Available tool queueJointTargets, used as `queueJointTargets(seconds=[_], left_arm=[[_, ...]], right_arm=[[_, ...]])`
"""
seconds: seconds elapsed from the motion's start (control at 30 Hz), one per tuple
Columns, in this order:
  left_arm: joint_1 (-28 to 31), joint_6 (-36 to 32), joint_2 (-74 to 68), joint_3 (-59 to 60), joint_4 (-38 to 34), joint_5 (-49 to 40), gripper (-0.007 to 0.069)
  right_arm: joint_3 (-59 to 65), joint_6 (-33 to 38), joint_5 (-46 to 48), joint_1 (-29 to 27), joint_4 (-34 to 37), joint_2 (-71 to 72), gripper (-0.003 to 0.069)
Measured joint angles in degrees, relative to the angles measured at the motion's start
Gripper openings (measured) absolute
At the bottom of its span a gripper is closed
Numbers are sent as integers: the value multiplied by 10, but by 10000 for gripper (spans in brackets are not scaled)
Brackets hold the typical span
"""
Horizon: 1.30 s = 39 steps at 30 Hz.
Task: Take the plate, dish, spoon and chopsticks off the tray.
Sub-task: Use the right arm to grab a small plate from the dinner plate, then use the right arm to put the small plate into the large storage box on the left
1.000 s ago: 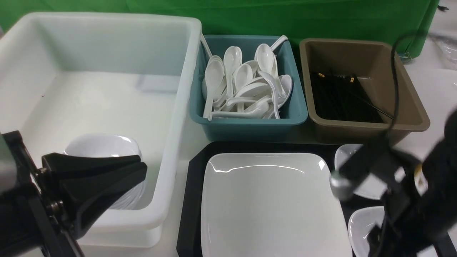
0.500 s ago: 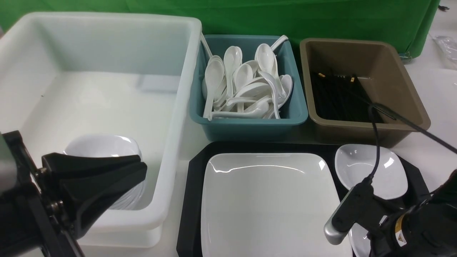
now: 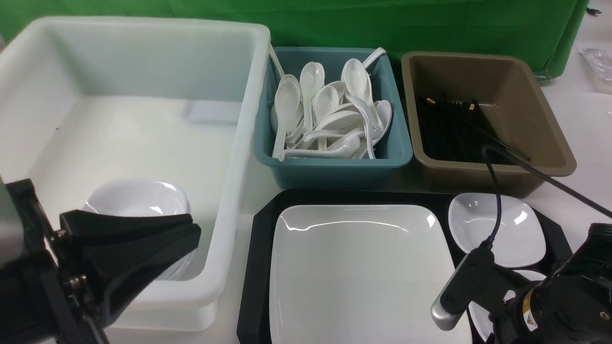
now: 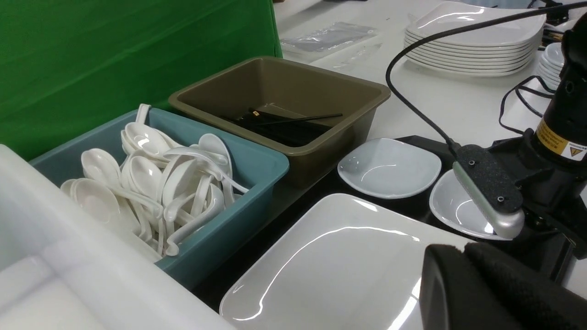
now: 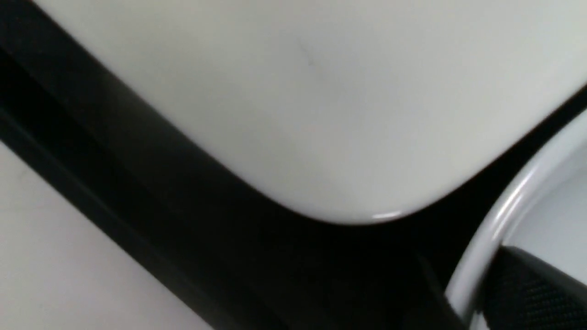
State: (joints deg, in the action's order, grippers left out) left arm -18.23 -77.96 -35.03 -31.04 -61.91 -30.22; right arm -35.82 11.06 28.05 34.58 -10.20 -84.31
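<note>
The big white plate (image 3: 358, 267) fills the middle of the black tray (image 3: 253, 258). Two small white dishes sit at the tray's right: a far dish (image 3: 497, 229) and a near dish (image 3: 478, 317) half hidden by my right arm. In the right wrist view my right gripper (image 5: 463, 293) is closing on the near dish's rim (image 5: 504, 215), one finger inside the bowl, beside the plate's corner (image 5: 298, 101). My left gripper (image 3: 193, 234) hangs shut and empty over the white tub. No spoon or chopsticks show on the tray.
A large white tub (image 3: 239, 143) at the left holds stacked small dishes (image 3: 138, 198). Behind the tray a teal tub (image 3: 334, 167) is full of white spoons, and a brown tub (image 3: 550, 143) holds black chopsticks (image 3: 454, 129). A stack of plates (image 4: 472, 41) stands far right.
My right arm swung down from above the tray's right side to the near dish, and its jaws are closing onto the rim. The left arm barely shifted.
</note>
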Motion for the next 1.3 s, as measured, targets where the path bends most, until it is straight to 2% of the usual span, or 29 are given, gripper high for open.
queueJointTargets(seconds=[0.1, 0.23, 0.5, 0.67, 0.7, 0.87, 0.93, 0.97, 1.0, 1.1, 1.13, 1.17, 1.2, 1.3], left_arm=[[0, 10, 0, 0, 0, -9, 17], [0, 56, 0, 0, 0, 1, 17], [0, 90, 0, -3, 13, 12, 17], [0, 177, 0, -32, 101, 12, 17], [0, 248, 0, -56, 174, 2, 17], [0, 496, 9, -139, 417, -77, 17], [0, 544, 18, -149, 466, -98, 17], [0, 604, 41, -163, 527, -131, 17], [0, 619, 44, -164, 541, -135, 17], [0, 719, 100, -174, 644, -197, 17], [0, 754, 120, -176, 681, -222, 17], [0, 758, 127, -176, 686, -230, 17], [0, 780, 152, -176, 715, -258, 17], [0, 795, 186, -176, 729, -284, 17]], right_arm=[[-14, -17, 46, 20, -7, 22, 195], [-71, -52, 164, 62, -1, 83, 69], [-223, -111, 316, 108, 8, 160, 64], [-299, -102, 345, 125, 3, 160, 64], [-325, -85, 341, 135, 1, 154, 64], [-443, 45, 251, 185, 3, 83, 64], [-461, 69, 237, 191, 6, 66, 64], [-509, 129, 211, 198, 29, 24, 64], [-514, 136, 208, 199, 29, 18, 64], [-608, 270, 176, 200, 134, -88, 64], [-629, 294, 174, 200, 161, -112, 64], [-634, 300, 172, 200, 167, -118, 64], [-689, 338, 169, 206, 218, -177, 64], [-758, 354, 165, 220, 236, -250, 64]])
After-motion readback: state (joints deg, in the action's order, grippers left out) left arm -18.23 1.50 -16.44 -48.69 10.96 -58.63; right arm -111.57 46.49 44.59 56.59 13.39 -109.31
